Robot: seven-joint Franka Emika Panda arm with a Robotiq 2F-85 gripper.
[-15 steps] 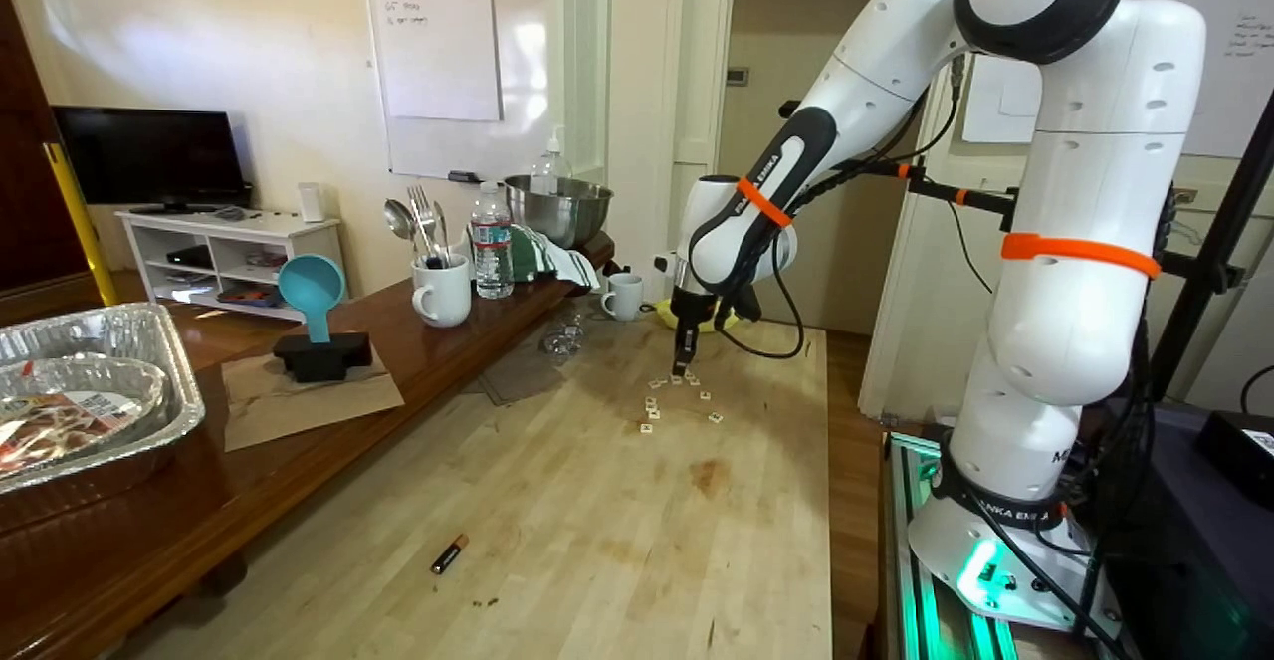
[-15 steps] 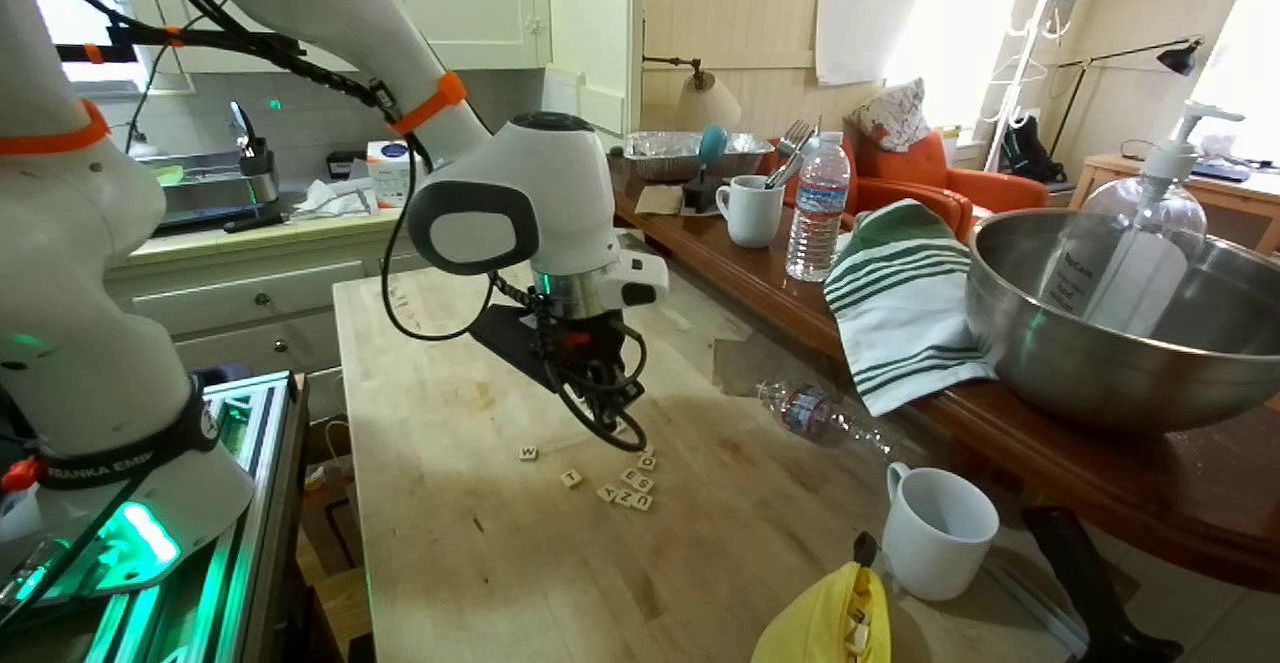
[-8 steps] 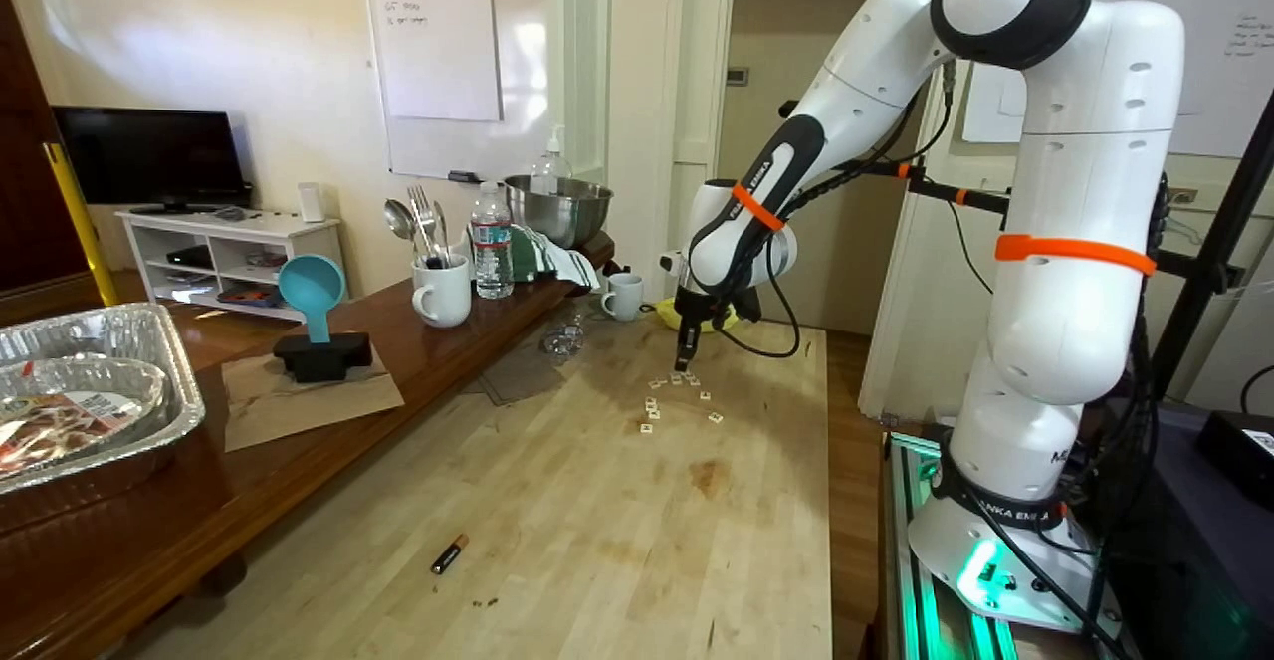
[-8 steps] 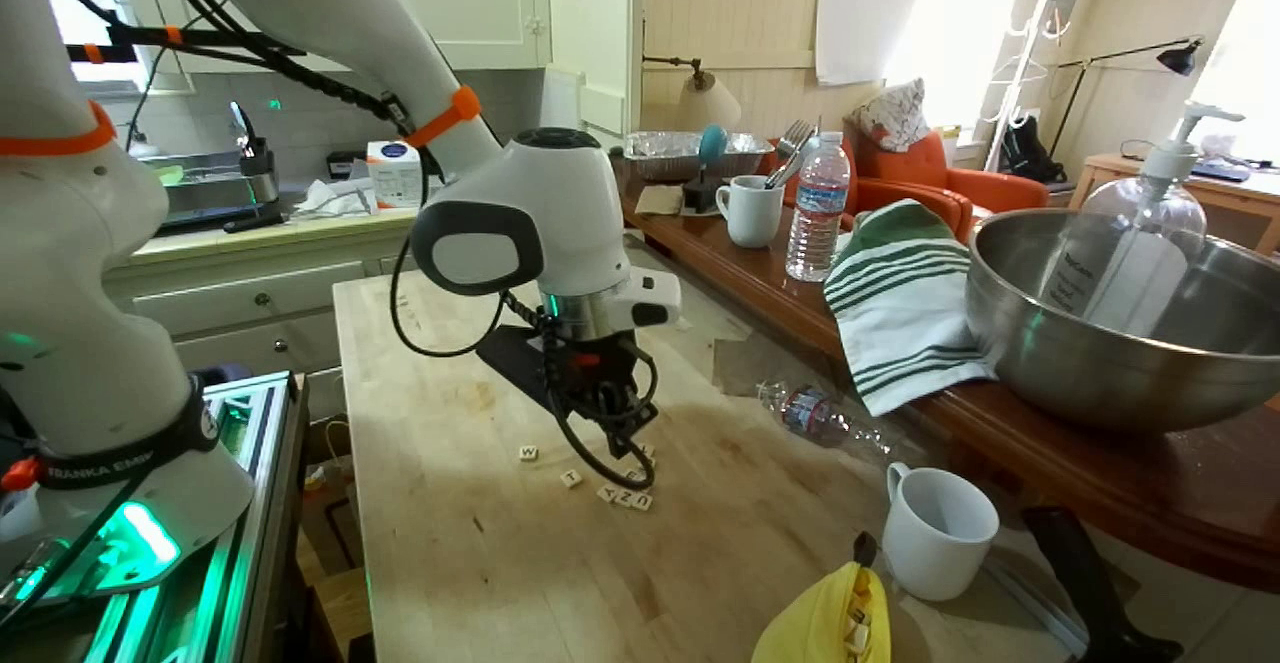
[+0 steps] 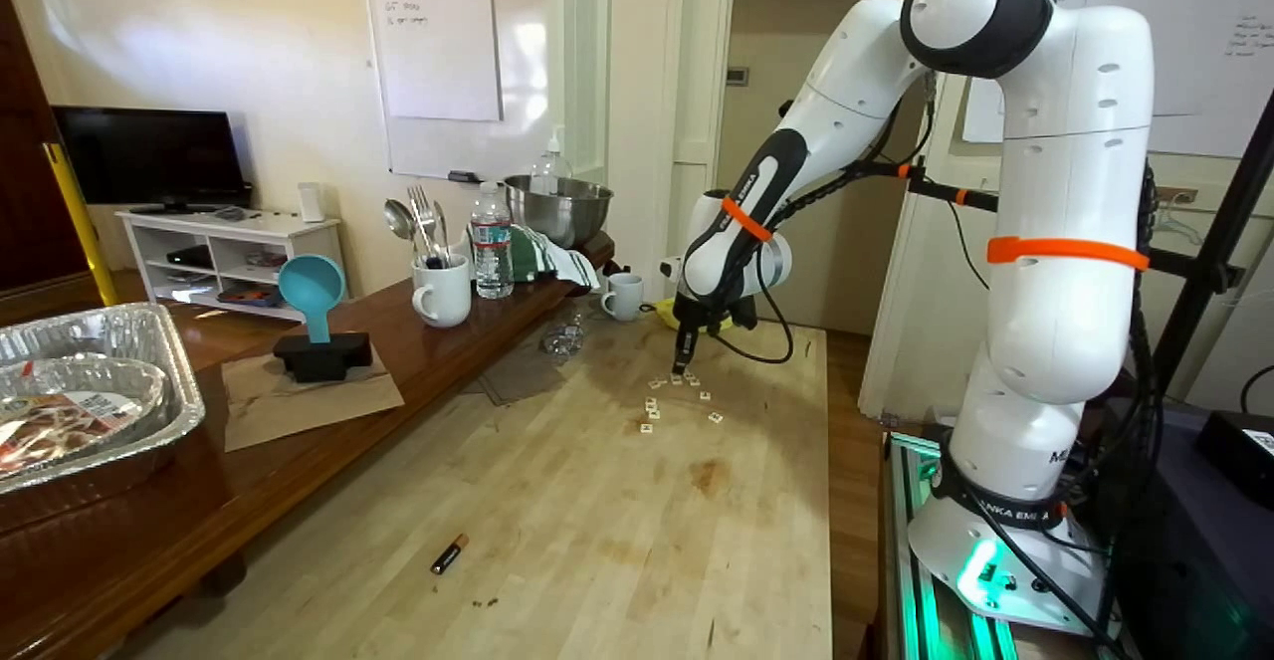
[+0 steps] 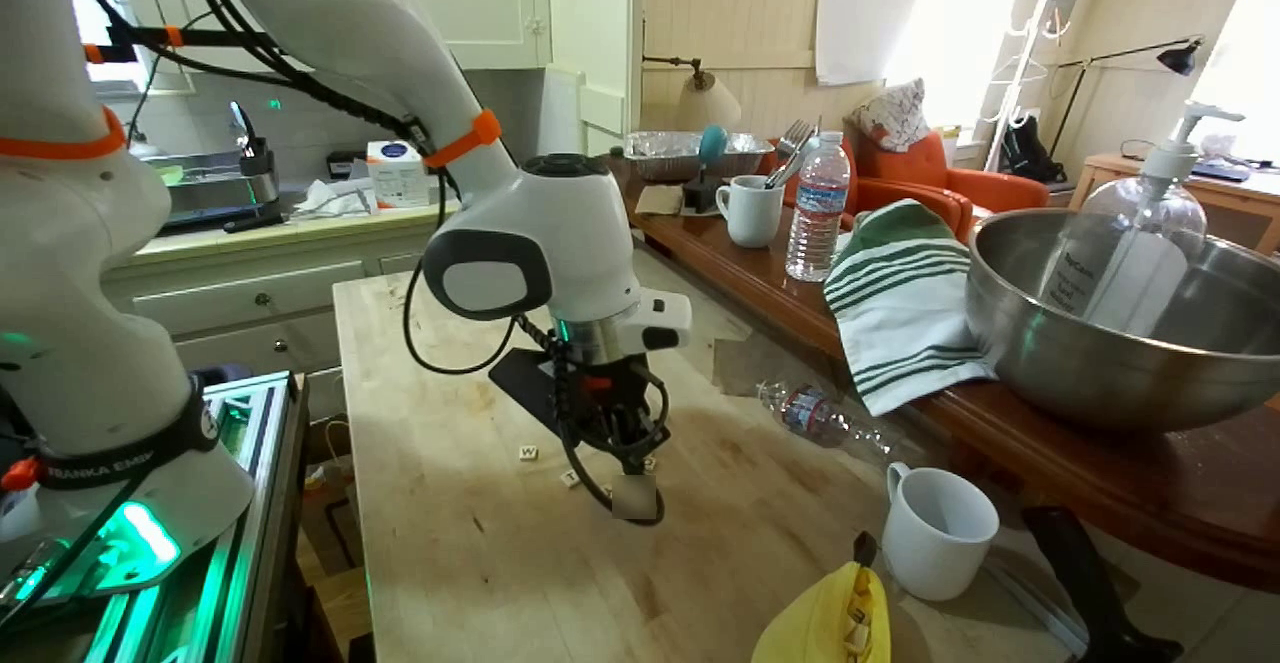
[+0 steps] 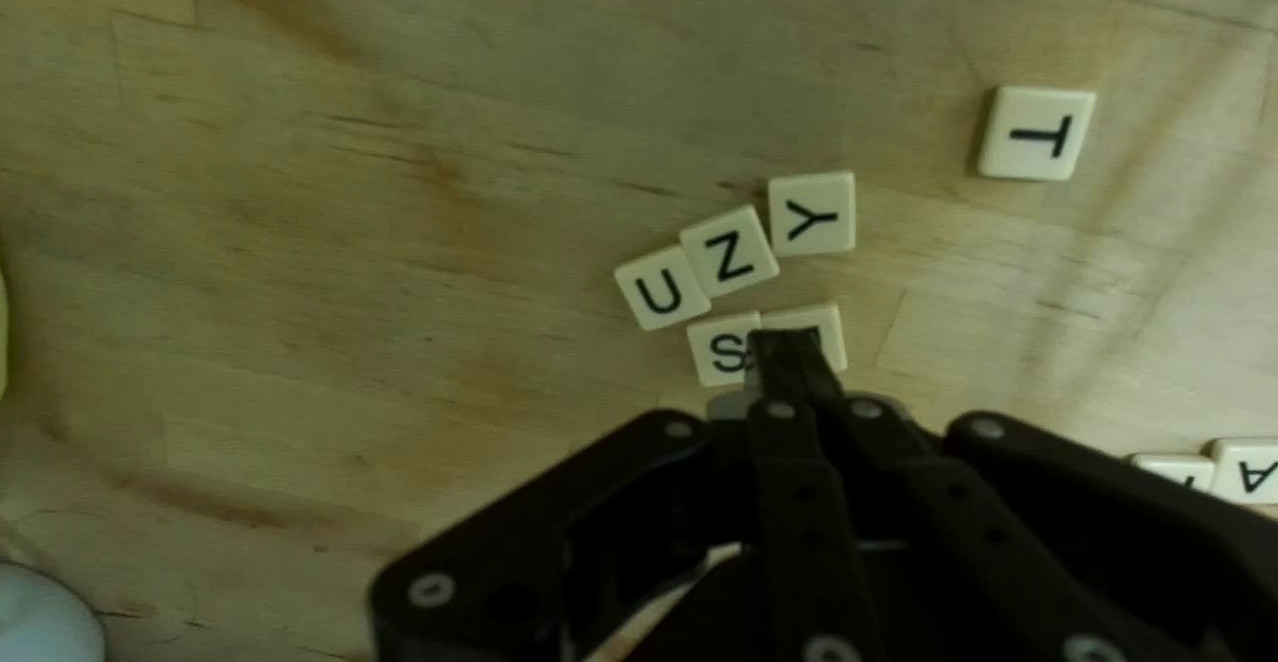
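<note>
Guiding from afar, I've shifted the gripper (image 7: 794,344) over the letter tiles (image 7: 729,252), seemingly within reach: jaws pinched together, nothing visible between, partly hiding one beside the S tile (image 7: 719,349); others lie just ahead.

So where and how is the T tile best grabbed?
Probably by two opposite edges, the hand coming straight down: the T tile looks thin and squarish, lies flat with its letter up, and has space on every side.
</note>
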